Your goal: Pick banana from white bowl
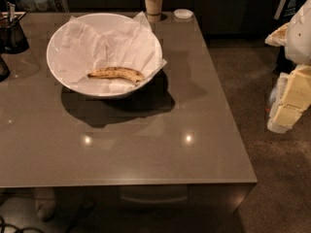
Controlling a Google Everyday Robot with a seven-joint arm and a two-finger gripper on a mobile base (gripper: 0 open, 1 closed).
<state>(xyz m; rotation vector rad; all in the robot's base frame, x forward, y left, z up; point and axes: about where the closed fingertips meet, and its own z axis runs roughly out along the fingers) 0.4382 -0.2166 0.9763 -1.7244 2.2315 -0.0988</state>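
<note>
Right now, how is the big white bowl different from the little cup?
The white bowl is wide and shallow; the paper cup is narrow and tall. The bowl holds crumpled paper and the banana; the cup's inside is hidden. The bowl sits mid-table, the cup at the far edge. Both stand upright on the table. The gripper hangs at the right, off the table.

There is one table (146, 154), and on it stand one bowl (54, 45) with one paper lining (104, 42) and one banana (116, 74) inside, plus one cup (153, 3) and one small white lid (183, 13) at the far edge. Two dark containers (11, 35) sit at the left edge, and two spots of light (188, 138) shine on the tabletop near the front. One gripper (287, 111) shows at the right edge of the view, off the table and over the floor.
</note>
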